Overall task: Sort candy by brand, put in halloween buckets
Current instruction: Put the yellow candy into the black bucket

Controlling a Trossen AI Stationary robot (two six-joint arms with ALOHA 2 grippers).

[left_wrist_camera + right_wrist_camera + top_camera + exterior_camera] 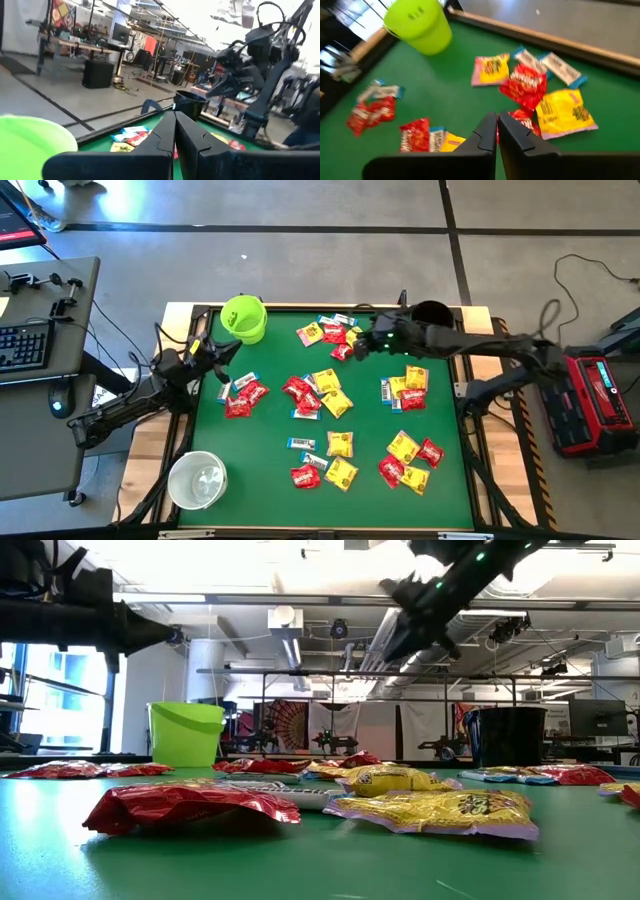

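Observation:
Red packets, yellow packets and slim white-and-blue bars of candy (330, 395) lie scattered flat on the green table. The lime green bucket (243, 318) stands upright at the far left, the black bucket (430, 313) at the far right, and the white bucket (197, 479) at the near left. My right gripper (360, 348) is shut and hangs well above a far-middle cluster of candy (530, 85), slanting down toward it. My left gripper (225, 354) is shut too, raised at the table's left edge beside the lime bucket. Nothing is held by either.
Wooden rails (330, 307) frame the green mat. Candy piles lie at the left (243, 395), middle and near right (410, 460). A desk with a keyboard (25, 345) stands off the table's left, and a red case (595, 400) lies on the floor to the right.

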